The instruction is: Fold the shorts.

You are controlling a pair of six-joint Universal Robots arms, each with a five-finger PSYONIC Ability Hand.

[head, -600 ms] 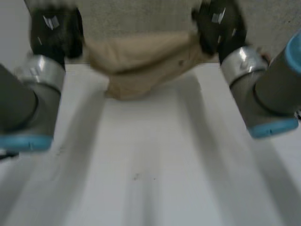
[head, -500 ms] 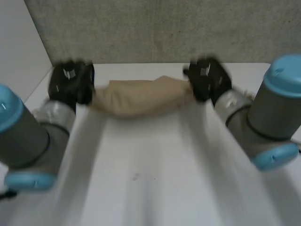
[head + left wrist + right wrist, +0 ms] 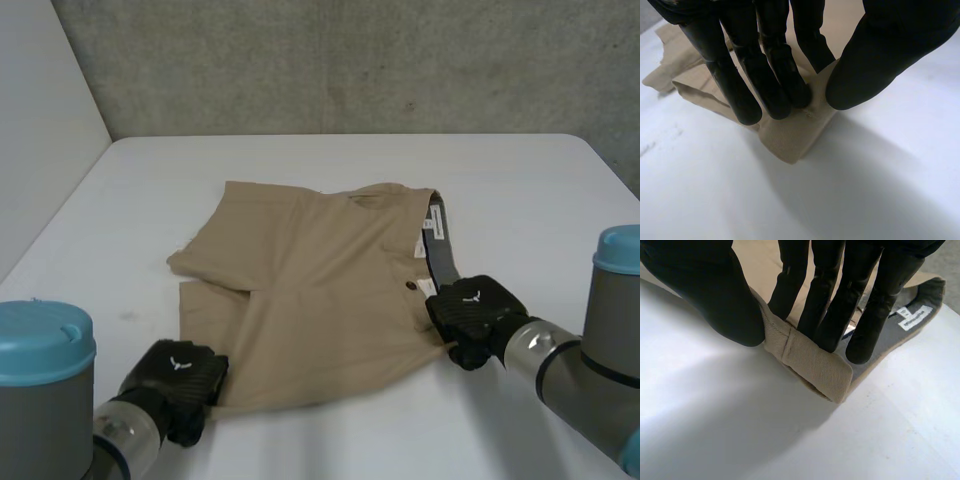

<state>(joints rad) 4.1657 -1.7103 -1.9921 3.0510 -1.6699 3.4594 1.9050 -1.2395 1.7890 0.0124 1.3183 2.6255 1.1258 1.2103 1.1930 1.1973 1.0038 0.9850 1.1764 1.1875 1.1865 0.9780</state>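
The left arm (image 3: 45,400) comes in at the near left of the shorts (image 3: 310,290), cut off by the frame edge. The left hand (image 3: 178,378) sits on their near left corner, at the leg end. In the left wrist view its fingers (image 3: 747,97) lie straight on top of that corner and the thumb (image 3: 865,70) closes against the cloth's edge from the side, so the corner is pinched between them. The tip of the corner sticks out past the fingertips onto the white table (image 3: 330,445). The tan shorts lie flat near the middle of the table, their long axis running from side to side: the leg hems (image 3: 185,268) point to the robot's left, the waistband (image 3: 437,245) to its right. A small dark button (image 3: 410,286) sits just inside the waistband, whose dark inner face is turned up. The right hand (image 3: 470,312) is on the near right corner, at the waistband's end. In the right wrist view its fingers press down on the band while its thumb closes on the band's rolled end from the other side, pinching it. A white label (image 3: 914,318) lies on the band's inner face beyond the fingertips, its print too small to read. In the head view the backs of both hands cover their fingers and the cloth beneath them, and the right arm (image 3: 600,350) is cut off at the frame edge.
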